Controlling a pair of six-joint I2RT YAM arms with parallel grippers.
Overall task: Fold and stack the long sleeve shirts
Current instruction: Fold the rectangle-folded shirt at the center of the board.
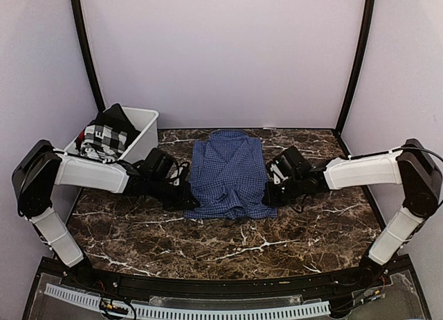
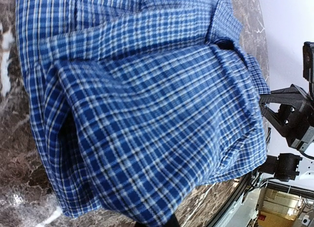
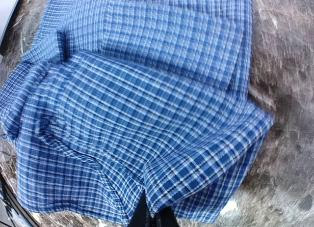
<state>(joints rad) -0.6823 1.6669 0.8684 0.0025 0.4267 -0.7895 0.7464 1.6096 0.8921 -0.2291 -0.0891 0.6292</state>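
A blue checked long sleeve shirt (image 1: 227, 173) lies partly folded in the middle of the dark marble table (image 1: 228, 244), collar toward the back. My left gripper (image 1: 187, 199) sits at the shirt's near left corner. In the left wrist view the cloth (image 2: 147, 114) drapes over my left gripper (image 2: 158, 223) and hides the fingers. My right gripper (image 1: 272, 194) is at the near right corner. In the right wrist view the hem (image 3: 162, 138) runs down into my right gripper (image 3: 156, 216), which is shut on a pinch of cloth.
A white plastic bin (image 1: 147, 117) stands at the back left, holding a black-and-white checked garment (image 1: 104, 138) and dark clothes. Pale walls enclose the table on three sides. The right arm's black parts (image 2: 290, 120) show at the right edge of the left wrist view.
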